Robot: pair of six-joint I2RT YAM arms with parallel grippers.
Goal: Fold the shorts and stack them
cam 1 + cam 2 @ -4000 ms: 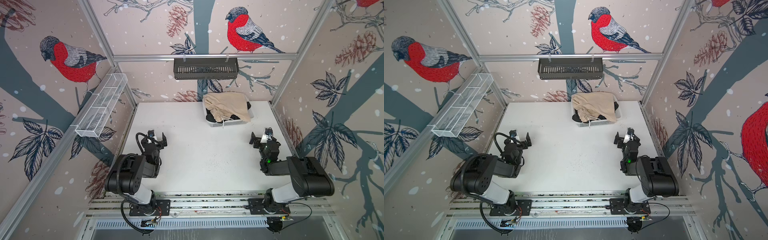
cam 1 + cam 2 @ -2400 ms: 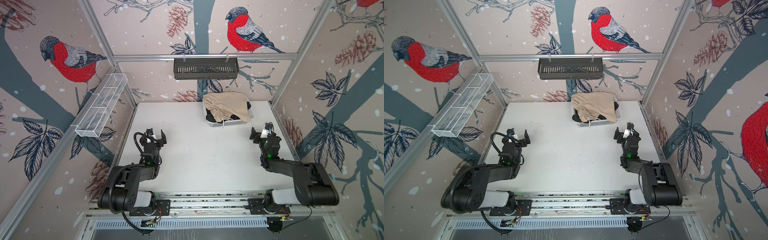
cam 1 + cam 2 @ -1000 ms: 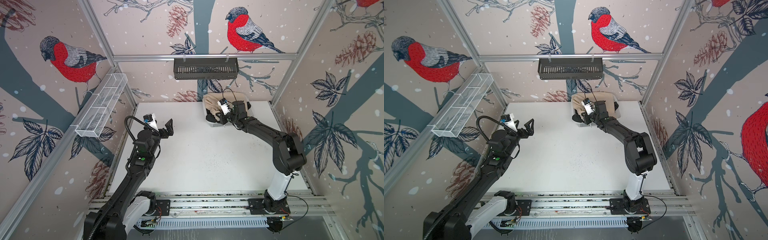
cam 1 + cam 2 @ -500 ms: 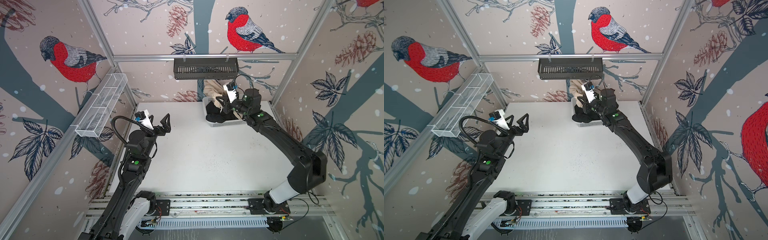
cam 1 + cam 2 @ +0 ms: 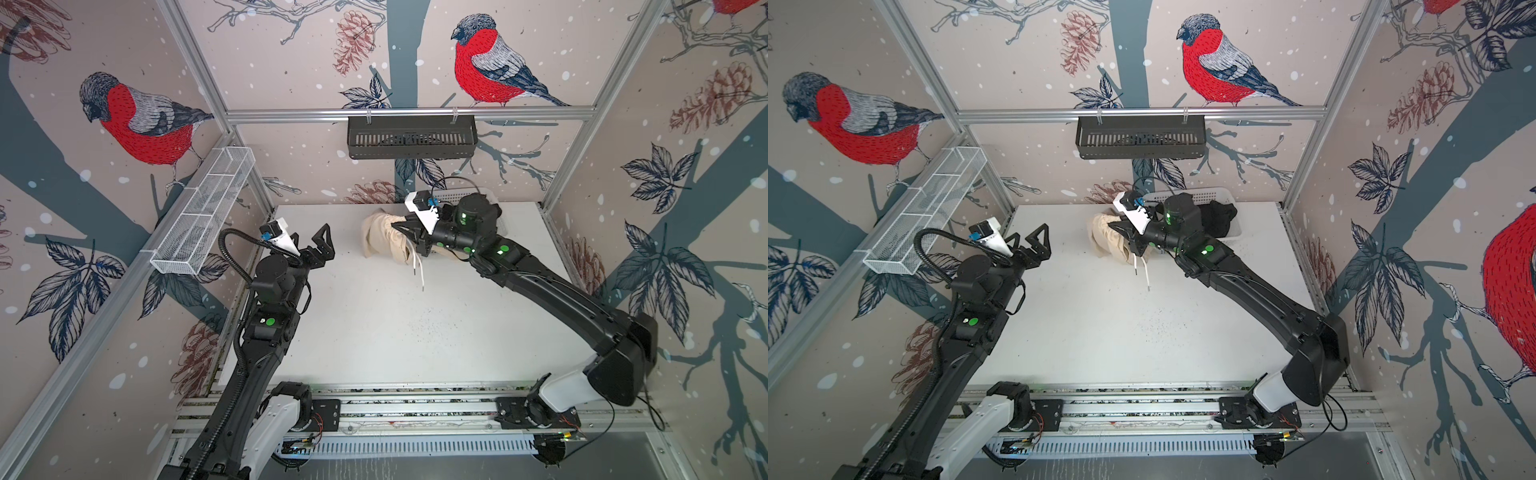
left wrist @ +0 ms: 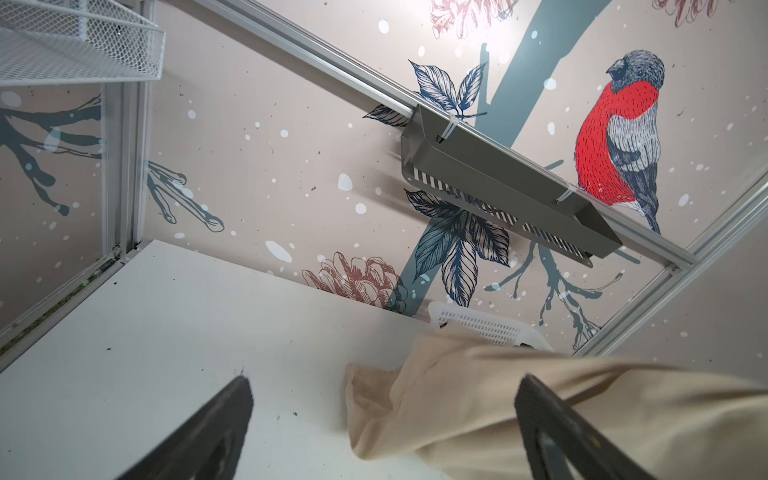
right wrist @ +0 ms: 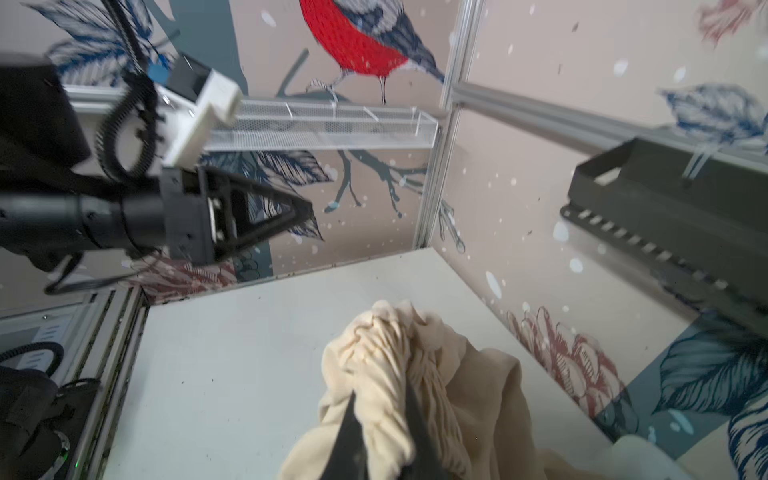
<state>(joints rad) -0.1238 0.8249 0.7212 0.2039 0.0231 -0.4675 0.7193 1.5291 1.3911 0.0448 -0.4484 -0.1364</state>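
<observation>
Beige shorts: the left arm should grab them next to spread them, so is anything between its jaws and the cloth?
Nothing visible. Only a stretch of table lies between the open left gripper and the beige shorts, which the right gripper holds with its jaws shut.

Beige shorts (image 5: 380, 243) bunched up, hanging over tabletop (image 5: 374, 324) from right pincer (image 5: 398, 227), white drawstring (image 5: 419, 268) dangling. Black shorts (image 5: 1220, 218) crumpled inside white basket (image 5: 1204, 194).
</observation>
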